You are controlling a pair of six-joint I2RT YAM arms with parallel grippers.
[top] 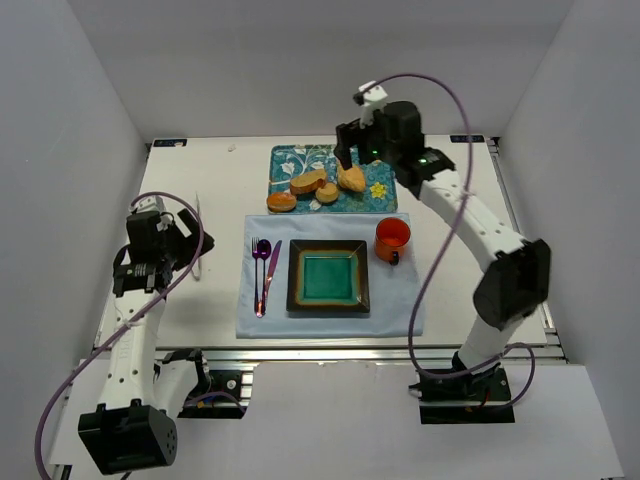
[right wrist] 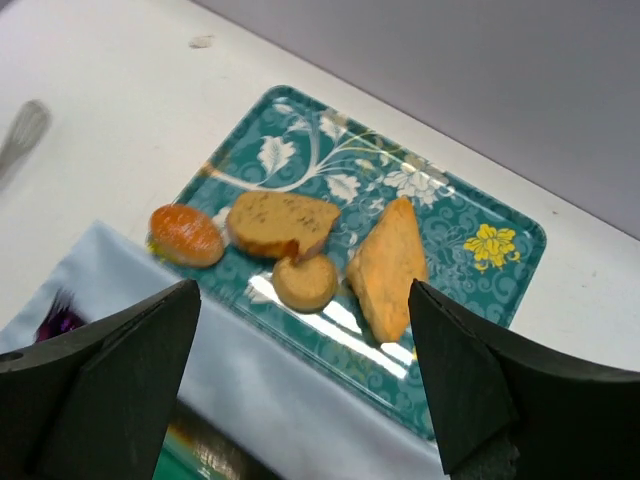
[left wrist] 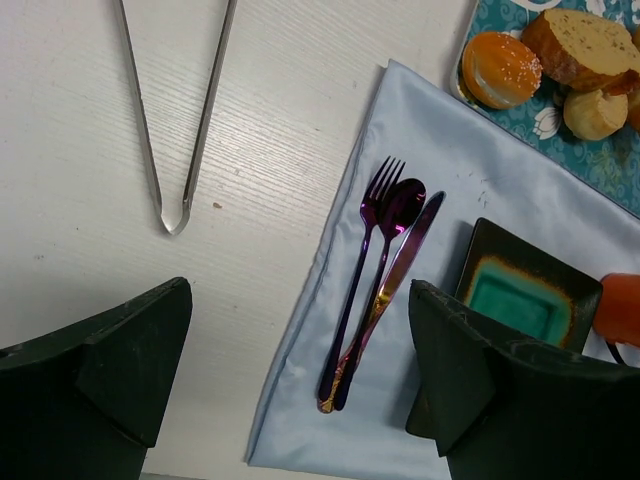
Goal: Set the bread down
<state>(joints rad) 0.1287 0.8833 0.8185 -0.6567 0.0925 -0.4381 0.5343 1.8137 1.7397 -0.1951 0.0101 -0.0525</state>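
Note:
The bread (right wrist: 388,268) is a pale golden-tan piece with pointed ends, lying on the right part of the teal floral tray (right wrist: 480,215). From above, the bread (top: 351,179) sits at the tray's (top: 300,157) middle right. My right gripper (top: 345,153) hovers over the tray, apart from the bread. In its wrist view the right gripper (right wrist: 302,290) stands open and holds nothing. My left gripper (top: 150,272) is at the table's left, over bare table beside the blue cloth. The left gripper (left wrist: 300,290) is open and holds nothing.
A darker brown roll (right wrist: 280,223) and two small buns (right wrist: 186,235) (right wrist: 306,282) share the tray. On the blue cloth (top: 325,320) lie a square dark plate (top: 328,277), an orange cup (top: 392,238) and purple cutlery (left wrist: 385,270). Metal tongs (left wrist: 175,120) lie on the left.

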